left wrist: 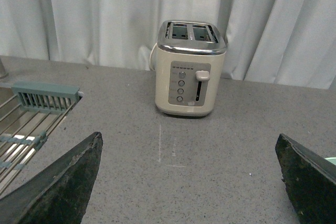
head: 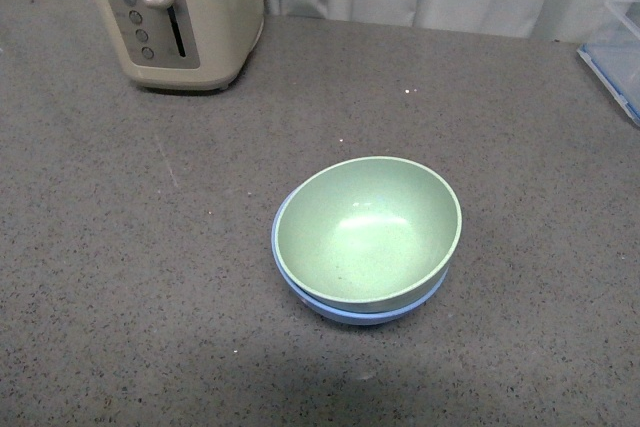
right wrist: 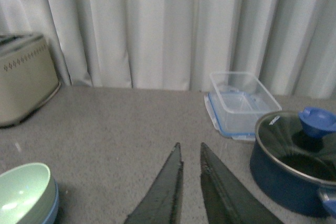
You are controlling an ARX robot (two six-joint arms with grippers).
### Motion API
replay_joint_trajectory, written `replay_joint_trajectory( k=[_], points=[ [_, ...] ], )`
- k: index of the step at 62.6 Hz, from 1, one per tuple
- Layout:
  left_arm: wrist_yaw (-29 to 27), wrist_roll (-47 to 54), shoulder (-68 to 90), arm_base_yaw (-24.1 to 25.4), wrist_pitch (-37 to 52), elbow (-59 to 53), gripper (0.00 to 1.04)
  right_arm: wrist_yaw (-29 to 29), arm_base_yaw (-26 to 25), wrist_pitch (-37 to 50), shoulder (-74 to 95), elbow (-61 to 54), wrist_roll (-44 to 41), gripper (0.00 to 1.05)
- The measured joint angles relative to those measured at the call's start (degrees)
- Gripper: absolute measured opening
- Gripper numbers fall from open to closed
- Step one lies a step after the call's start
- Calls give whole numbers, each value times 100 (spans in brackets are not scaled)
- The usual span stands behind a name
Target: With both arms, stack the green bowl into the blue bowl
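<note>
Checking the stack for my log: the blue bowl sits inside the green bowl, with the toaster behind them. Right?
Not quite. The front view shows the green bowl sitting inside the blue bowl, not the reverse. The toaster is indeed behind them.

Bare counter (head: 120, 277) is seen all around the nested green bowl (head: 368, 230) and blue bowl (head: 345, 313). The far left corner is occupied by the toaster (head: 180, 12). The right edge is blocked by a clear container (right wrist: 239, 103) and a blue pot (right wrist: 294, 163).

Black, rough-surfaced, tapering fingers (left wrist: 63, 182) on the left; slimmer dark pointed fingers (right wrist: 168, 187) on the right.
</note>
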State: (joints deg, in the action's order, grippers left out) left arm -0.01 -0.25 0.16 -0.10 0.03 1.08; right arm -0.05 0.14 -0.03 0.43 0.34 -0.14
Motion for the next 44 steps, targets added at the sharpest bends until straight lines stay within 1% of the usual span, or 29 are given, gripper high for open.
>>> replay_joint_trajectory(
  k=[8,15,22,24,25,26,28,32,44],
  points=[
    [0,0,0,0,0,0,98,-2,0,-4,-17,0,0,39],
    [2,0,0,0,0,0,98,-2,0,-4,-17,0,0,60],
    [2,0,0,0,0,0,98,-4,0,-4,-17,0,-2,78],
    [2,0,0,0,0,0,98,-2,0,-4,-4,0,0,85],
    [0,0,0,0,0,0,98,0,0,-4,-4,0,0,87],
    [2,0,0,0,0,0,98,0,0,-4,-7,0,0,92],
    [2,0,0,0,0,0,98,0,0,-4,-17,0,4,98],
    [2,0,0,0,0,0,98,-2,0,-4,-17,0,0,95],
    [2,0,0,0,0,0,98,-2,0,-4,-17,0,0,96]
  ],
)
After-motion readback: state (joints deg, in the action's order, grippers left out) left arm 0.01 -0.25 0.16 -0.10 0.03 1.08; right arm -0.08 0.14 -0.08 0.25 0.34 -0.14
